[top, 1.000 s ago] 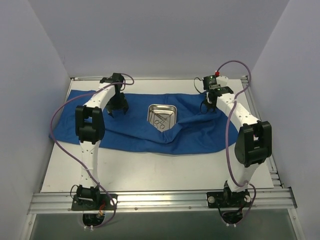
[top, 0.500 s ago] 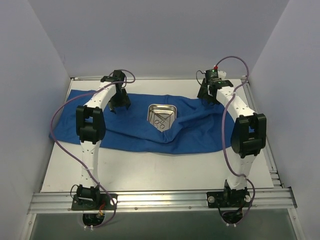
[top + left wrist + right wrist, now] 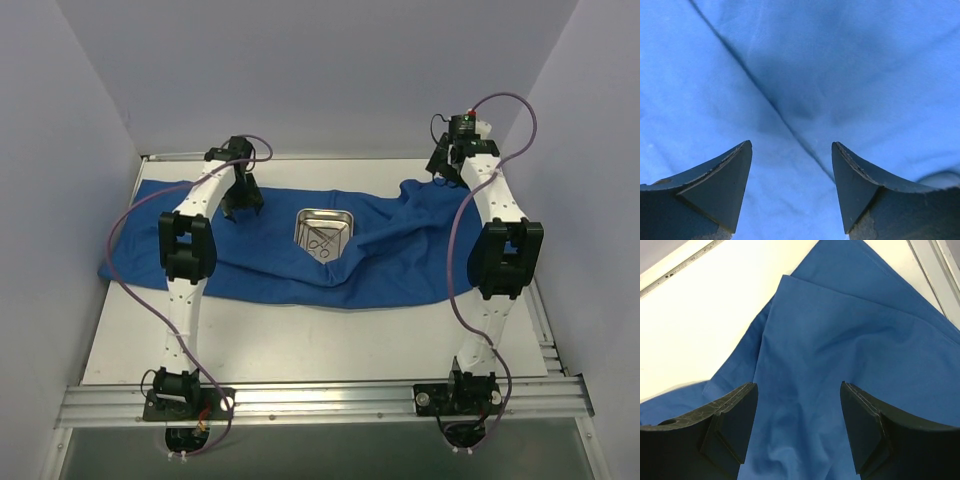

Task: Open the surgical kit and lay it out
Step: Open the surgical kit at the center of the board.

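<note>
The blue cloth wrap [image 3: 400, 270] lies opened across the table's back half, rumpled at its right end. In its middle sits the shiny steel tray [image 3: 325, 212] with thin metal instruments [image 3: 320, 240] inside. My left gripper [image 3: 242, 208] hangs open just above the cloth, left of the tray. In the left wrist view its jaws [image 3: 790, 145] stand apart over a creased patch of cloth [image 3: 865, 75], holding nothing. My right gripper [image 3: 443, 168] is open above the cloth's back right corner. Between its fingers [image 3: 799, 385] only folded cloth [image 3: 865, 340] shows below.
Bare white table [image 3: 300, 340] runs in front of the cloth to the metal rail [image 3: 320, 400] with the arm bases. Enclosure walls close the left, right and back. A side rail [image 3: 940, 265] borders the table beside the cloth's right corner.
My right gripper opened and let go of the cloth, then lifted toward the back right corner. The cloth's right end now lies farther back. The left gripper barely moved.
</note>
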Motion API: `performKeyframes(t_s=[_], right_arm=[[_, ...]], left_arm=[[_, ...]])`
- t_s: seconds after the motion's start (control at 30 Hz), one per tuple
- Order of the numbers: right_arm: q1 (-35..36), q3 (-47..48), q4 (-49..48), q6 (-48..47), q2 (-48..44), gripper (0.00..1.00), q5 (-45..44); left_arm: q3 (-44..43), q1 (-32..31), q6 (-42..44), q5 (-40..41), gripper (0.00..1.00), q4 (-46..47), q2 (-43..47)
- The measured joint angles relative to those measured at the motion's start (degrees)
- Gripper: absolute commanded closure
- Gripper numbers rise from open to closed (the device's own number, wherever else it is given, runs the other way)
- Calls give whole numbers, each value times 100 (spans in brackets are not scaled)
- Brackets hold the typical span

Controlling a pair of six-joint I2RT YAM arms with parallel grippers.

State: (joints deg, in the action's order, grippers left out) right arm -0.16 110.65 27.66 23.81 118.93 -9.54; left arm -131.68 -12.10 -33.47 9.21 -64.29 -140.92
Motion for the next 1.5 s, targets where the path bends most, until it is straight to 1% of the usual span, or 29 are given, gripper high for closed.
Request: performKeyframes(t_s=[0.2,0.3,0.33,0.47,0.53,0.57,0.63,0.67,0.73,0.87,0.97,1.1,1.3,1.33,1.43,1.47,1.5], right_arm=[[28,-284,-26,-35,-22,33,4],[55,-516,-20,-35,-22,33,24],[59,-557,-7,-35,-22,33,39],[59,-632,-15,-35,-24,34,76],[59,-671,-39,-35,-33,34,94],[59,-708,-44,-35,-44,34,101],[59,-763,-44,-33,-46,34,111],[59,-789,-42,-33,-46,34,138],[59,-824,-9,-31,-46,34,186],[59,-833,11,-24,-46,33,308],[59,-780,190,11,-33,33,310],[59,-442,479,81,63,34,271],[59,181,584,243,452,35,144],[59,234,603,254,538,37,98],[48,293,496,236,804,54,-68],[31,289,420,205,874,61,-83],[9,284,330,188,953,71,-85]], left_arm=[[-131,-35,2,-4,32,-190,-291],[-129,-59,0,-4,41,-219,-291],[-129,-63,0,-7,46,-219,-291],[-125,-85,17,-22,56,-251,-293],[-74,-87,22,-20,65,-227,-291],[2,-87,28,-20,74,-195,-273],[127,-85,63,17,83,-168,-223],[190,-81,79,9,91,-149,-181],[269,-81,94,-7,97,-114,-146],[352,-81,140,-44,98,-37,-101],[678,-79,210,-59,98,186,94],[1373,-79,332,-74,98,490,608],[2461,-70,468,-146,98,826,1764],[2594,-66,490,-168,98,863,1941],[3012,-61,542,-229,98,1019,2404],[3154,-61,546,-251,98,1080,2516],[3289,-61,551,-264,98,1113,2610]])
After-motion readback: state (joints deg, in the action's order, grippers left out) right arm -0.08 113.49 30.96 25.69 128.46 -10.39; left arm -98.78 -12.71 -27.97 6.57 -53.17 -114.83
